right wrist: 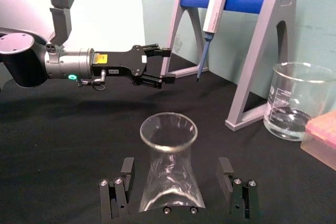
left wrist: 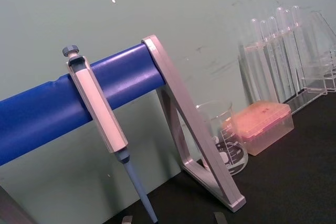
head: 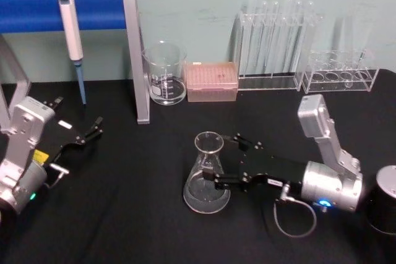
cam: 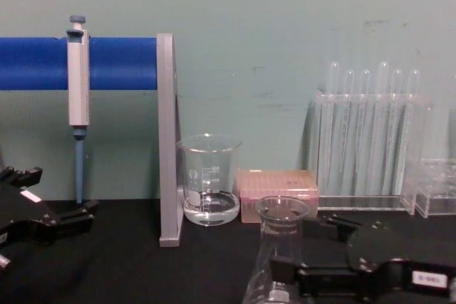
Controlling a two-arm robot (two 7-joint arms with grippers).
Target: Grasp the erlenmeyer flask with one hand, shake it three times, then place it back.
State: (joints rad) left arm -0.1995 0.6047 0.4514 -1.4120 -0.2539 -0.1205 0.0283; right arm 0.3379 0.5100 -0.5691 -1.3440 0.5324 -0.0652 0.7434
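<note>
I have the right gripper (head: 221, 160) low over the black counter (head: 136, 214), its jaws spread wide with the erlenmeyer flask (head: 207, 174) standing upright between them. From the right wrist camera the flask (right wrist: 169, 169) sits centred between the two fingers (right wrist: 126, 174), with a gap on either side of the glass, so nothing is clamped. The flask's base rests on the counter and its flared rim rises above the fingers. In the chest camera the right gripper (cam: 313, 254) reaches in from the right, and the flask (cam: 278, 254) stands at its tip.

Beyond the right gripper, toward the back wall, I see a glass beaker (head: 165, 73), a pink tip box (head: 211, 81) just beside it, and racks of test tubes (head: 275, 44) further to the right.

My left gripper (head: 93, 129) is well apart from the flask, off to the left, jaws parted and holding nothing, near the blue stand (head: 93, 9) where a pipette (head: 72, 35) hangs.
</note>
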